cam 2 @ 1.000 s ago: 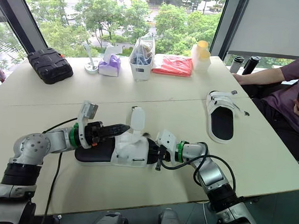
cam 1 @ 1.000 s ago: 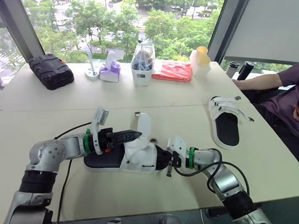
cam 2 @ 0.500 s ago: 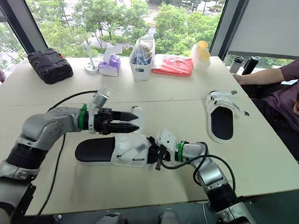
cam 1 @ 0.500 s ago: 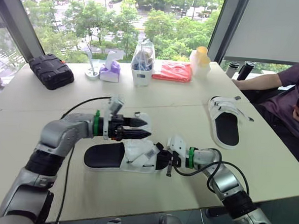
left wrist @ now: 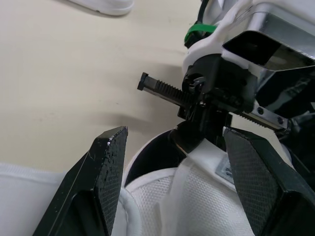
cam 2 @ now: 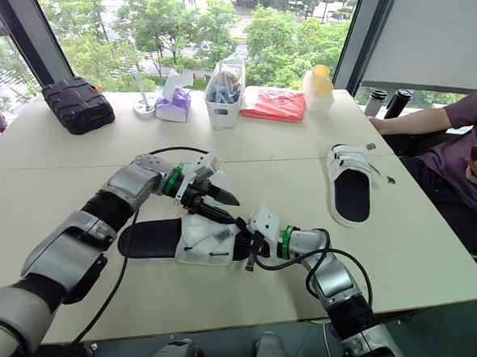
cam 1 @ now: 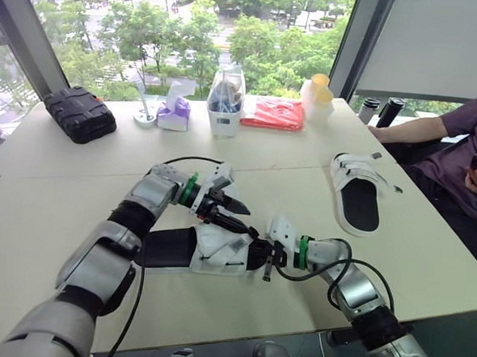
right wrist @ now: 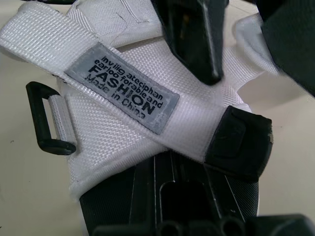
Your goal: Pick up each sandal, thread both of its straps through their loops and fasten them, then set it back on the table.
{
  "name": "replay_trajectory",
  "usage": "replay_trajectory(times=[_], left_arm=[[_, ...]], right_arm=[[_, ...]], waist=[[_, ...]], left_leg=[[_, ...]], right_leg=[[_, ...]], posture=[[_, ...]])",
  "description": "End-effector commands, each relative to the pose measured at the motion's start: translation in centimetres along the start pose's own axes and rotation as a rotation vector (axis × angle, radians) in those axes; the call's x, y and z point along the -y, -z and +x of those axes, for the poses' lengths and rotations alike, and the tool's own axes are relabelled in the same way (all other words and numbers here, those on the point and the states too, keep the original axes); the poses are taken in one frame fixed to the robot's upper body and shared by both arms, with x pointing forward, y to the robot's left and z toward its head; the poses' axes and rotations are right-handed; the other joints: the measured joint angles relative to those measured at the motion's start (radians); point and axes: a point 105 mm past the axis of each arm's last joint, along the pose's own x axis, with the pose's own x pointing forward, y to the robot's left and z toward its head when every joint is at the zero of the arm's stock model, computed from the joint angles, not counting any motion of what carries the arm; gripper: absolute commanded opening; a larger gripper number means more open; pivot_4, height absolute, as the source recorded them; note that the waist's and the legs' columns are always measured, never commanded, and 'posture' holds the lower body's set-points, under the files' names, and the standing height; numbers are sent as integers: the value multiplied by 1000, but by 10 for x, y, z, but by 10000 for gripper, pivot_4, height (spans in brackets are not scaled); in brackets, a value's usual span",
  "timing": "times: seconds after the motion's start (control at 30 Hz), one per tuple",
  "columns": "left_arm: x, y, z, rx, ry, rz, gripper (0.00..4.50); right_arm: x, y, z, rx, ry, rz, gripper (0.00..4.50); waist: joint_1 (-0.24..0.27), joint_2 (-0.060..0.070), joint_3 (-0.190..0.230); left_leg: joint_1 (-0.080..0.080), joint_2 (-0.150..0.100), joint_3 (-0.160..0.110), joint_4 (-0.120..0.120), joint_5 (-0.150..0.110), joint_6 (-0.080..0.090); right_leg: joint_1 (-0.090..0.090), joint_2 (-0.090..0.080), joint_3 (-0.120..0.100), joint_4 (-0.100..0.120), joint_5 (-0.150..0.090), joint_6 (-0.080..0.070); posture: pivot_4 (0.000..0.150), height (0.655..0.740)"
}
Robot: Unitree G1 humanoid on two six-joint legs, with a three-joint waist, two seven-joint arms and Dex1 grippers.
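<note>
- Closest to me, my right pincer (cam 1: 271,257) is butted up against the right end of the near sandal (cam 1: 218,252). The sandal lies flat on the desk (cam 1: 51,199). That pincer is shut.
- The labelled strap (right wrist: 123,98) lies across the sandal's top, with a black loop (right wrist: 47,120) sticking out beside it.
- My left pincer (cam 1: 244,218) hangs just over those straps, fingers apart, gripping nothing.
- The second sandal (cam 1: 359,194) lies farther right, well apart from the first.
- Along the far edge there's a black case (cam 1: 80,114), a tissue box (cam 1: 175,111) and a red bag (cam 1: 275,113).
</note>
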Motion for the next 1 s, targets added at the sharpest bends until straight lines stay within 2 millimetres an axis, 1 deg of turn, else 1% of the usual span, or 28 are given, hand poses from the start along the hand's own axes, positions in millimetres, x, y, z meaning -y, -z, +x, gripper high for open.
replay_trajectory(times=[0.03, 0.27, 0.3, 0.37, 0.4, 0.43, 0.47, 0.5, 0.7, 0.83, 0.9, 1.0], left_arm=[[0, -12, 3, 10, 55, 14, 31718], [2, 0, 10, -56, 109, 5, 31718], [2, 1, 10, -62, 111, 2, 26625], [3, 1, 11, -65, 113, 3, 19236], [2, 1, 11, -61, 112, 5, 13148], [2, -1, 11, -53, 112, 7, 8744], [2, -2, 11, -44, 113, 10, 3155], [3, -4, 11, -32, 114, 12, 491], [5, -12, 12, 0, 127, 36, 491], [8, -33, 3, 84, 127, 46, 491], [9, -45, -6, 136, 115, 60, 491], [10, -54, -17, 183, 90, 71, 491]], right_arm=[[-13, 48, 0, -174, 21, 109, 0], [-14, 50, 0, -178, 31, 111, 0], [-14, 50, -1, -178, 32, 111, 0], [-14, 50, -1, -179, 34, 112, 0], [-13, 50, -1, -179, 35, 111, 0], [-13, 50, -1, -180, 36, 111, 0], [-13, 50, -1, -181, 37, 112, 0], [-12, 50, -1, -181, 38, 111, 0], [-10, 50, 0, -181, 37, 108, 0], [-9, 50, -1, -182, 37, 106, 0], [-10, 50, 0, -184, 35, 106, 0], [-11, 50, 0, -183, 35, 106, 0]], waist=[[0, 0, 0], [-2, 0, 0], [-2, 0, 0], [-2, 0, 0], [-2, 0, 0], [-2, 0, 0], [-2, 0, 0], [-2, 0, 0], [-2, 0, 0], [-3, 0, 0], [-3, 0, 0], [-2, 0, 0]], left_leg=[[0, 0, 0, 0, 0, 0], [0, 0, 0, 0, 0, 0], [0, 0, 0, 0, 0, 0], [0, 0, 0, 0, 0, 0], [0, 0, 0, 0, 0, 0], [0, 0, 0, 0, 0, 0], [0, 0, 0, 0, 0, 0], [0, 0, 0, 0, 0, 0], [0, 0, 0, 0, 0, 0], [0, 0, -1, 0, 0, 0], [0, 0, -1, 0, 0, 0], [0, 0, -1, 0, 0, 0]], right_leg=[[0, 0, 0, 0, 0, 0], [0, 0, 0, 0, 1, 1], [0, 0, 0, 0, 1, 1], [0, 0, 0, 0, 1, 1], [0, 0, 0, 1, 1, 2], [0, 0, 0, 1, 1, 2], [0, 0, 0, 1, 1, 2], [0, 0, 0, 1, 1, 2], [0, 0, 0, 1, 1, 2], [0, 0, 0, 1, 1, 2], [0, 0, 0, 1, 1, 2], [0, 0, 0, 1, 1, 2]], posture=[[1500, 7400], [1500, 7400], [1500, 7400], [1500, 7400], [1500, 7400], [1500, 7400], [1500, 7400], [1500, 7400], [1500, 7400], [1500, 7400], [1500, 7400], [1500, 7400]])
